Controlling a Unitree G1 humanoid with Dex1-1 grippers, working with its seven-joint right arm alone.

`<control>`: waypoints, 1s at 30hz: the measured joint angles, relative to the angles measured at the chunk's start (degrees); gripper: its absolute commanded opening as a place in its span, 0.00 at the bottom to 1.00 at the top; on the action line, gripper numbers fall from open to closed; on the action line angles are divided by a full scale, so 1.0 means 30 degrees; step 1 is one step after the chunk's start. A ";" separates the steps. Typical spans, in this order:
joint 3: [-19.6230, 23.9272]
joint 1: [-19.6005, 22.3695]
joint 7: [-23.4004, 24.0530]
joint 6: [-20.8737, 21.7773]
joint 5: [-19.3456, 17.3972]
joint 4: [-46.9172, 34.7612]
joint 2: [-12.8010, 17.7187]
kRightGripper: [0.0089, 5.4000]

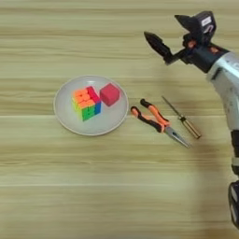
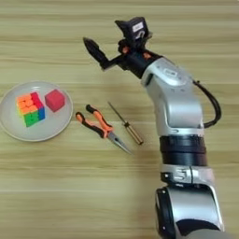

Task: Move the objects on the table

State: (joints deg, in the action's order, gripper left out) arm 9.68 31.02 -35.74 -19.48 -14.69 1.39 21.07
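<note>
A: Left eye view, from the left: what lies on the table [image 1: 56,186]?

B: A round grey plate [image 1: 65,114] holds the multicoloured puzzle cube [image 1: 86,103] with the small red cube [image 1: 109,94] just beside it on the right. Right of the plate lie the orange-and-black pliers [image 1: 158,122], then the thin screwdriver [image 1: 182,118], near each other but apart.

A: What does the right eye view add?

B: The whole silver forearm [image 2: 176,100] down to the robot's body; the left eye view cuts it off along the right edge.

A: And the jaws?

B: The right gripper [image 1: 173,32] hangs above the far table with its two black fingers spread wide, holding and touching nothing.
</note>
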 measured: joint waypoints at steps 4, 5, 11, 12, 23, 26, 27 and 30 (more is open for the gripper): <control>0.0793 -0.0010 -0.0399 -0.0434 -0.0767 -0.1127 0.0919 0.99; 0.1282 -0.0016 -0.0496 -0.0547 -0.1073 -0.1631 0.1406 0.99; 0.2008 -0.0290 -0.0691 -0.1140 -0.1785 -0.2364 0.2113 0.99; 0.2097 -0.0425 -0.0702 -0.1195 -0.1842 -0.2513 0.2249 0.99; 0.2514 -0.1298 -0.0686 -0.1029 -0.2047 -0.2719 0.2705 0.99; 0.2533 -0.1348 -0.0700 -0.0767 -0.2047 -0.2705 0.2704 0.99; 0.2530 -0.1391 -0.0726 -0.0765 -0.2051 -0.2703 0.2706 0.99; 0.2501 -0.1562 -0.0895 -0.0774 -0.2072 -0.2683 0.2734 0.99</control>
State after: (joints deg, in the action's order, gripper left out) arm 17.18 26.33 -38.43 -21.80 -20.90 -6.66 29.28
